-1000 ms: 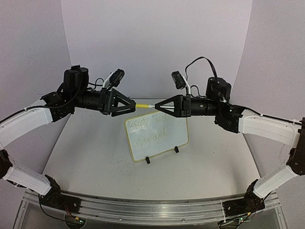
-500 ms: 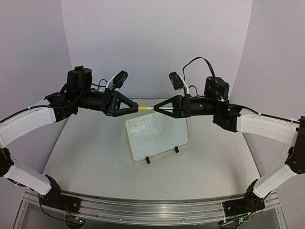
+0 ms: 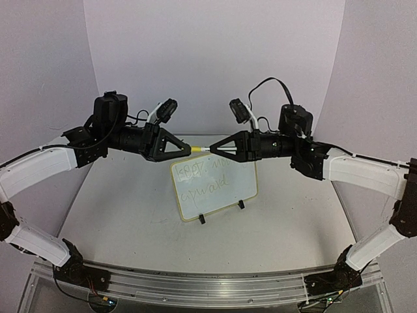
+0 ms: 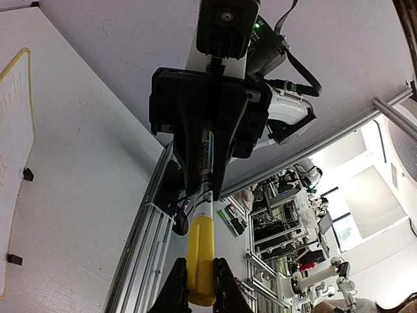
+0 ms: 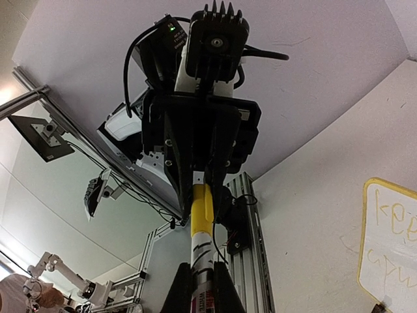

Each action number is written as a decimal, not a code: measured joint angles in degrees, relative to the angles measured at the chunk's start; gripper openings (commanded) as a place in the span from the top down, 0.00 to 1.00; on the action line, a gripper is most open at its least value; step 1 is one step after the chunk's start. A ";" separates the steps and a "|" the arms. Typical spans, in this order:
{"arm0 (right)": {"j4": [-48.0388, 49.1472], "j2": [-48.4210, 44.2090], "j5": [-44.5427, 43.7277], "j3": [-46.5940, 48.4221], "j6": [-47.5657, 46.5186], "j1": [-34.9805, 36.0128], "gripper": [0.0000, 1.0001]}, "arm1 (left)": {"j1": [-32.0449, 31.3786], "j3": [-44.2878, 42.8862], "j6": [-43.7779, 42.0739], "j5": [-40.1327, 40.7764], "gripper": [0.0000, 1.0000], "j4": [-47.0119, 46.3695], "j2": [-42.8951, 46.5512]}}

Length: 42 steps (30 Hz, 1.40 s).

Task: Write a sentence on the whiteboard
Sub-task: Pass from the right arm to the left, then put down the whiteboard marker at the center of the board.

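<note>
L pincer: mine, held level in the air, tip pointing right twd centre. Clamped narrow on the cap. In L wrist view my fingers sit tight on both its sides, near its end.
cap: yellow, in line w/ the marker, joined end to end w/ the barrel, no gap seen.
marker: horizontal, off the table, bridging my two pincers tip to tip. Pale barrel w/ print, too small to read.
whiteboard: on the table, centre, just below the marker in top view. Stands tilted back, pale yellow rim, rounded corners. Turned a bit, its left end nearer my bases.
sentence: on upper half of whiteboard, two short lines, faint yellow-green. In R wrist view the top line starts "kee"; rest hard to read.
clip feet: two, black, at the board's lower edge, one left of centre, the other twd the right.
R pincer: mine, level, tip pointing left, facing L pincer head-on. Closed tight on the marker barrel. R wrist view shows my fingers hugging the barrel, w/ the cap beyond them.
rail: metal, along the near edge, my arm bases near its two ends.
</note>
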<state>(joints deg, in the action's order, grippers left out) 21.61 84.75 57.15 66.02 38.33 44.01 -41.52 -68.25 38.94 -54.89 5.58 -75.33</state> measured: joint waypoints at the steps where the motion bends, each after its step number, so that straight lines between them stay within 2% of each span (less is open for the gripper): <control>1: 0.05 0.08 0.16 0.01 0.06 -0.01 1.00 | -0.03 0.00 0.01 0.00 1.00 0.10 0.00; 26: -0.26 3.98 4.50 3.96 -0.24 0.13 1.00 | -0.04 0.00 -1.72 -0.32 1.00 2.12 0.91; 28: -0.19 3.96 4.40 3.96 -0.43 0.18 0.92 | -0.04 0.00 -1.98 0.03 1.00 2.14 1.10; 31: -0.31 3.87 3.47 3.96 -1.07 0.41 0.66 | -0.04 0.00 -2.89 0.60 1.00 2.69 1.43; 34: -1.28 3.47 0.29 3.73 -1.85 0.56 0.47 | -0.22 0.00 -4.36 2.27 1.00 4.05 2.09; 39: -6.02 -0.69 -11.61 -0.21 -4.68 1.12 0.16 | -0.42 -0.02 -6.13 6.31 1.00 4.90 2.31; 42: -11.75 -5.13 -20.36 -2.17 -7.29 0.74 0.05 | 1.95 0.02 -6.17 9.31 1.00 5.38 3.09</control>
<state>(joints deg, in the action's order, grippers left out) 9.86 79.62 36.79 63.85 31.03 44.75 -39.57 -68.23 32.77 -45.58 10.96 -72.24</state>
